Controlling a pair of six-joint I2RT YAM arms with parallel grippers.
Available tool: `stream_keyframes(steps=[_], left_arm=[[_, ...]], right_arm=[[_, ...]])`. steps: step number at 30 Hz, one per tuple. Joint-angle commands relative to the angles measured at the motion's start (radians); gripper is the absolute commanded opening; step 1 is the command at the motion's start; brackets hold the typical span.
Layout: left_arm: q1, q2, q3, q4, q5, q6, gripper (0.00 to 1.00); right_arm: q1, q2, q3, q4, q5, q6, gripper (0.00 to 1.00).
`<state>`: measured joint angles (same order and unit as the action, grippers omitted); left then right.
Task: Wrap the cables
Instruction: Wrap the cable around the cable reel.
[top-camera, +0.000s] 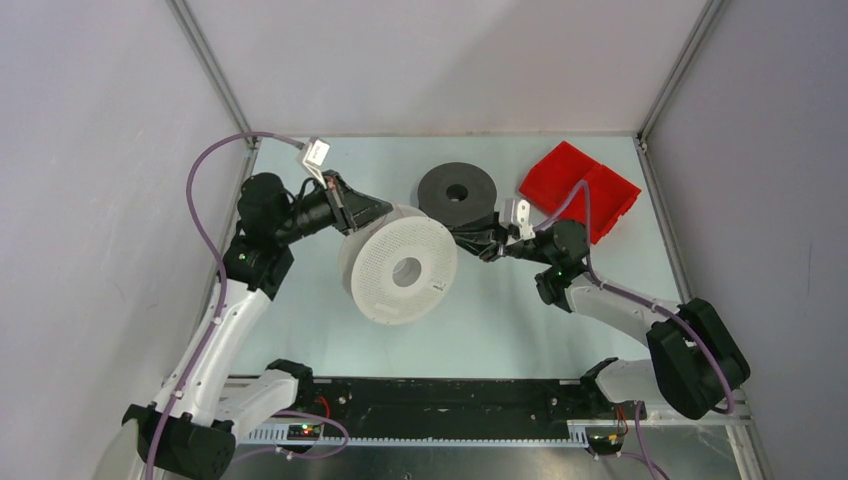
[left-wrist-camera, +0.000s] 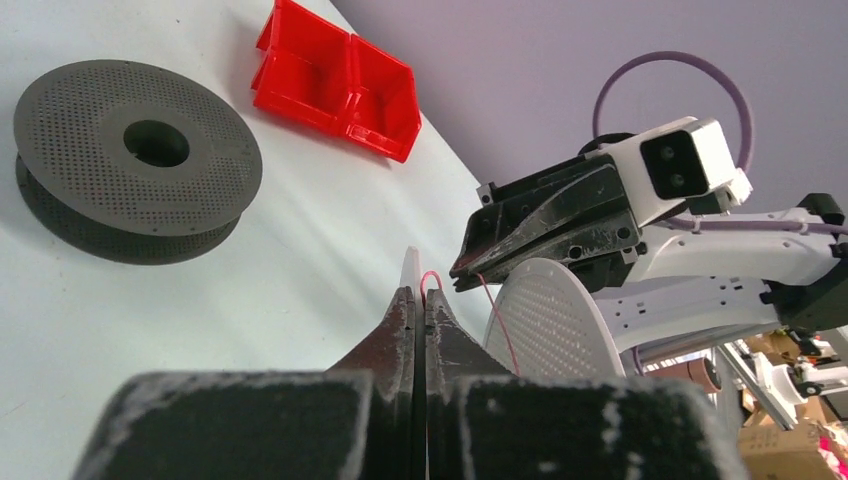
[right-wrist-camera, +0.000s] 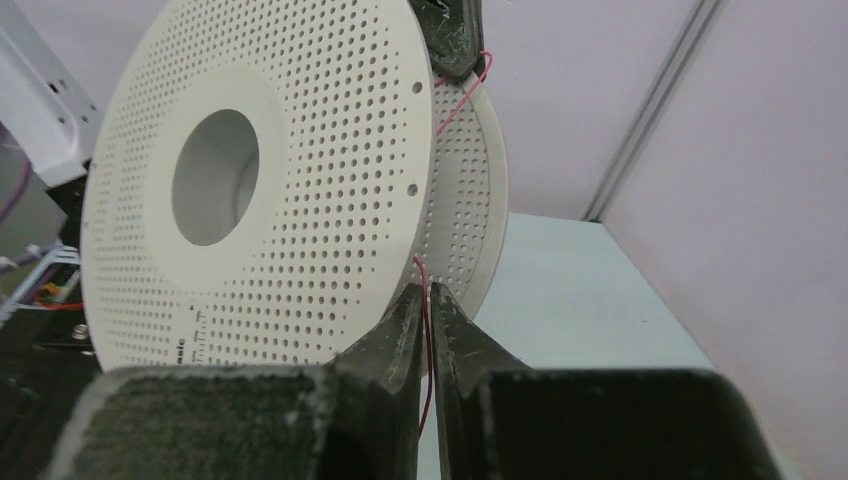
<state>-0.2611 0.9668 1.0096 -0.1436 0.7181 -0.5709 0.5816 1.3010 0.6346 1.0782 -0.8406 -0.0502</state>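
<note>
We list, at frame centre, one white spool (top-camera: 385, 290) tilted on edge, its top rim clamped in the closed left gripper (top-camera: 384, 211), a thin red strand (right-wrist-camera: 431, 345) passing between the barely parted fingers of the right gripper (right-wrist-camera: 428, 300), and one grey spool (top-camera: 438, 182) flat at upper centre.

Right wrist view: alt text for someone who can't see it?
A thin red strand runs up through the slightly parted right gripper to an upright white perforated spool close ahead. At the spool's top rim the left gripper pinches the same strand.
</note>
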Motion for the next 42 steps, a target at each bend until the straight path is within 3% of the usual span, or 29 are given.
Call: stream_keyframes(steps=[1,4,8,12,20,25,33,37,42], left_arm=[[0.015,-0.004,0.003,0.138,-0.013,-0.078,0.0],[0.017,-0.002,0.0,0.138,-0.02,-0.081,0.0],[0.029,-0.001,-0.014,0.165,-0.045,-0.115,0.0],[0.044,-0.006,-0.045,0.209,-0.066,-0.186,0.0],[0.067,-0.005,-0.13,0.315,-0.119,-0.361,0.0],[0.081,0.004,-0.154,0.353,-0.104,-0.405,0.0],[0.098,0.034,-0.138,0.389,-0.002,-0.349,0.0],[0.098,0.035,-0.124,0.389,0.047,-0.188,0.0],[0.093,0.066,-0.086,0.399,0.1,-0.1,0.0]], right_arm=[[-0.012,0.016,-0.009,0.161,-0.116,0.205,0.09],[-0.013,0.016,-0.009,0.151,-0.119,0.25,0.04],[-0.008,-0.002,-0.017,0.129,-0.066,0.267,0.14],[-0.001,-0.015,-0.04,0.113,-0.013,0.247,0.0],[0.077,0.04,-0.065,0.254,0.173,0.282,0.0],[0.08,0.073,-0.065,0.329,0.179,0.349,0.0],[0.031,0.021,-0.058,0.233,0.155,0.524,0.0],[0.047,-0.029,-0.056,0.088,0.131,0.456,0.0],[0.056,-0.026,-0.046,0.036,0.098,0.426,0.0]])
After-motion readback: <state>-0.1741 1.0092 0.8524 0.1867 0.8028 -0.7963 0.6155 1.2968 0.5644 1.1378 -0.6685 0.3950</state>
